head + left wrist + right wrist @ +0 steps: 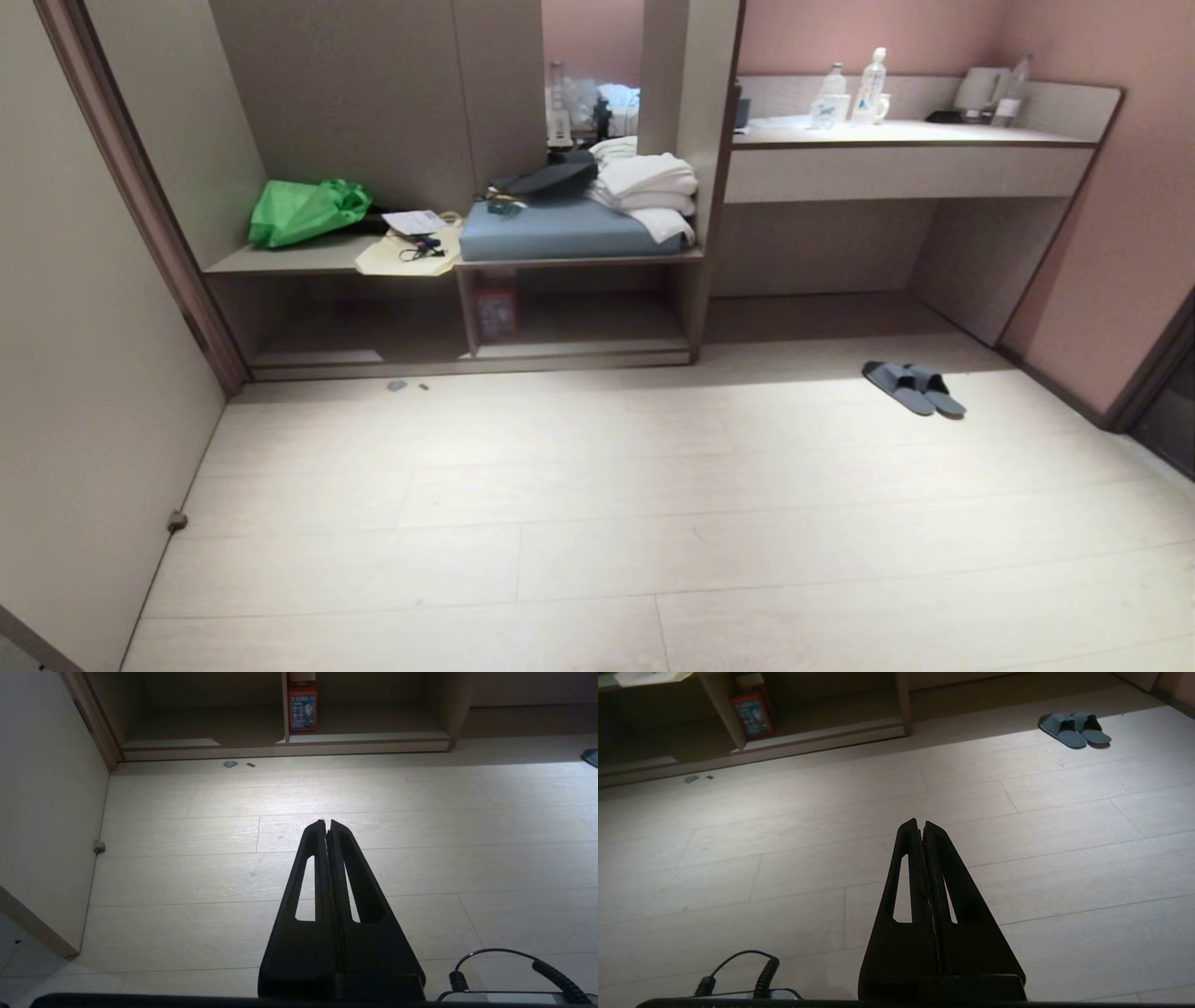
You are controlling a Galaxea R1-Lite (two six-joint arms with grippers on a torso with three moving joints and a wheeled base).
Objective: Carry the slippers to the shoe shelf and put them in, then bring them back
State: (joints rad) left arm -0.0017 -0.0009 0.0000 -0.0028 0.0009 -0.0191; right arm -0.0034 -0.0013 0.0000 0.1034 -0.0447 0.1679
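The slippers (pixel 913 387) lie side by side on the floor (pixel 597 523), touching along their inner edges, out toward the right wall and just in front of the open recess under the desk with the white drawer front (pixel 906 174). They sit at the edge of the shadow that the furniture throws on the boards. Well apart from them, to the left, is the shoe shelf (pixel 579 322), the low cubby under the bench (pixel 448 266) with the blue-grey cushion (pixel 560 233). A small red box (pixel 495 313) stands against the left wall of that cubby; the rest of its floor looks bare, though the back is in shadow and I can't be sure. On the bench top are folded white towels (pixel 649 187), a green bag (pixel 303 210) and some papers.

Neither arm has reached for anything. The right gripper (pixel 920 826) hangs over bare floorboards with its jaws clenched on nothing, the slippers far ahead of it. The left gripper (pixel 327 823) is the same, jaws pressed together and empty, facing the shelf.

By the look of it the task is at its very start: nothing has been picked up. The next move calls for driving toward the slippers, lowering to floor level, parting the jaws and taking hold of the straps or soles before any carrying to the cubby.
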